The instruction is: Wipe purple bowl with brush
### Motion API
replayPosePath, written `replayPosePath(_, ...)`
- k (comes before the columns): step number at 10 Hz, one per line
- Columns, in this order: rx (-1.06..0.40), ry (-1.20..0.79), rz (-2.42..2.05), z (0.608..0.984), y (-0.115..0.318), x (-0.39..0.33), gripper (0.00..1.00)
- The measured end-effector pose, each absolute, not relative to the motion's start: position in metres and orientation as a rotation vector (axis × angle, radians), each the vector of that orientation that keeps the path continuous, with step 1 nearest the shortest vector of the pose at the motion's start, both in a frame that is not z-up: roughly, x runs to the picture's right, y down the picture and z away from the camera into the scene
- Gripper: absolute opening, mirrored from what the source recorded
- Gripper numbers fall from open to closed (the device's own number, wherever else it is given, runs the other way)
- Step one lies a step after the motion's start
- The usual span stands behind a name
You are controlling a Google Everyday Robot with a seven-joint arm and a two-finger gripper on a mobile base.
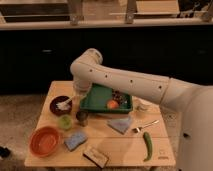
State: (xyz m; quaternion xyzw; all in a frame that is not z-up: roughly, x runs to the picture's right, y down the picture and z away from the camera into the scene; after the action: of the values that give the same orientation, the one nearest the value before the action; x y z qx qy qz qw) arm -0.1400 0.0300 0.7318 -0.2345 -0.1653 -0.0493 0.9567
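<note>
Leftmost on the worktop, front corner: orange bowl, not part of the job. Just behind it, the purple bowl at the left edge, upright, mouth up. Brush shows above it as a pale streak against the dark interior. Its long axis seems to run low-left to high-right across the bowl, with the right end toward the gripper; can't tell which end carries the bristles. Gripper hangs at the bowl's right rim, the arm coming down steeply from the elbow above. Jaws: cannot tell whether spread or pinching the handle. Judgement: wiping step still ahead, brush not yet against the bowl's inside. Next move likely calls for short sweeps around the inner wall with light downward pressure, and a light bowl may skate or tip toward the worktop edge. In front of the gripper: small green cup, blue sponge; right of it: green tray, all apart from the bowl.
</note>
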Motion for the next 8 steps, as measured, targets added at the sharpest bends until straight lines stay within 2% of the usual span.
replayPosePath(8, -0.547, -0.279, -0.139, 0.784, 0.047, -0.165, 0.0)
